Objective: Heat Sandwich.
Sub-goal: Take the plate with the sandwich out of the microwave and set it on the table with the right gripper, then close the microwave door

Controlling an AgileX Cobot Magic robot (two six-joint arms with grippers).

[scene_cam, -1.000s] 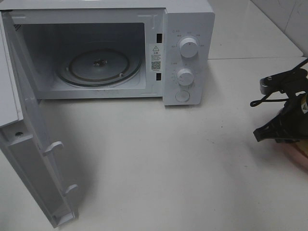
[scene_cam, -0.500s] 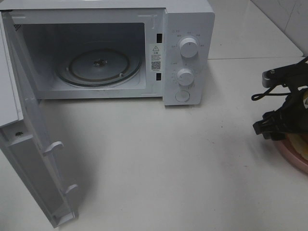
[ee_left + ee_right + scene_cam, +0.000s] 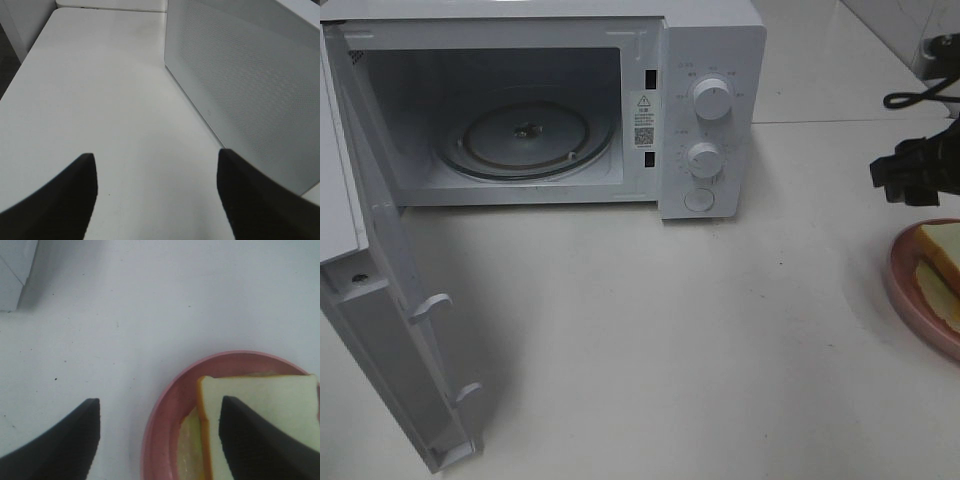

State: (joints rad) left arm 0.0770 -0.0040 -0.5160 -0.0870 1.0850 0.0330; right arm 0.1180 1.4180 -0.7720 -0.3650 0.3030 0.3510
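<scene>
Fingers of the right end effector [image 3: 159, 440] stand wide apart, empty, above the near rim of the round pink plate [image 3: 157, 425] carrying the pale white-bread sandwich [image 3: 260, 415]. Left end effector [image 3: 157, 197] is open too, beside the white microwave [image 3: 712, 120]; broad white table [image 3: 670, 340] lies free between.

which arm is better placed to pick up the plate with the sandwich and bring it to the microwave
Probably the right. Its open gripper hangs just above the pink plate holding the sandwich. The left gripper, also open, faces bare table beside the microwave.

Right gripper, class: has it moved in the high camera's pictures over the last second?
Yes. The right gripper has risen away from the pink plate, toward the back of the table, uncovering the sandwich; the microwave stays put.
</scene>
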